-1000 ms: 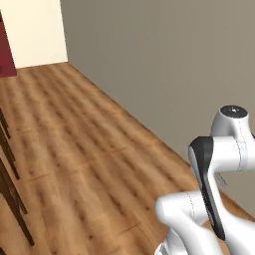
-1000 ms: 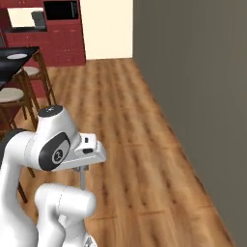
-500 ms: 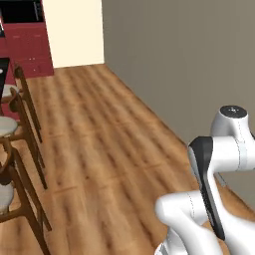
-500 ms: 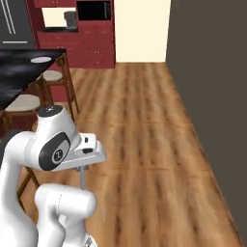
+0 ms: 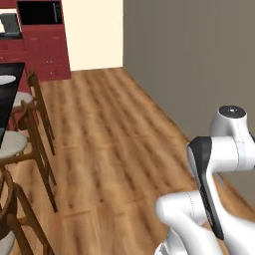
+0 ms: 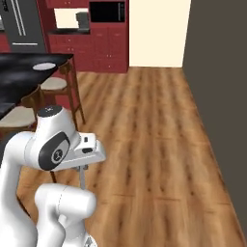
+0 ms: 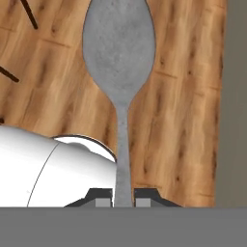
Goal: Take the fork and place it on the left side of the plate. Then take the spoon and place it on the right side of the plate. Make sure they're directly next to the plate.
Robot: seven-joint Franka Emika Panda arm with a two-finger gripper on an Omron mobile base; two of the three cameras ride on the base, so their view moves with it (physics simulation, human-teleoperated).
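You had the end effector [image 7: 123, 202] clamped on the handle of the grey spoon [image 7: 119, 53], with one dark fingertip [image 7: 101, 200] pressed on each side of the thin stem at the bottom of the hand view. The spoon stood straight out from the end effector, its broad bowl at the far end, over the wooden floor [image 7: 188, 116]. In the right base view you could see the same spoon as a slim grey stem [image 6: 83, 177] hanging down below the white hand, so the hand pointed toward the floor.

The arm was folded close over its base: in the right base view the elbow joint [image 6: 54, 144] sat high at the left with the hand jutting to the right of it, and in the left base view the dark-banded link [image 5: 206, 174] rose at the lower right.

The plate [image 6: 44, 66] lay on the black desk [image 6: 19, 77] far ahead on the left, well apart from the end effector, with wooden stools [image 6: 55, 86] beside the desk. Behind stood red cabinets [image 6: 96, 48] with a black microwave [image 6: 108, 11] built in.
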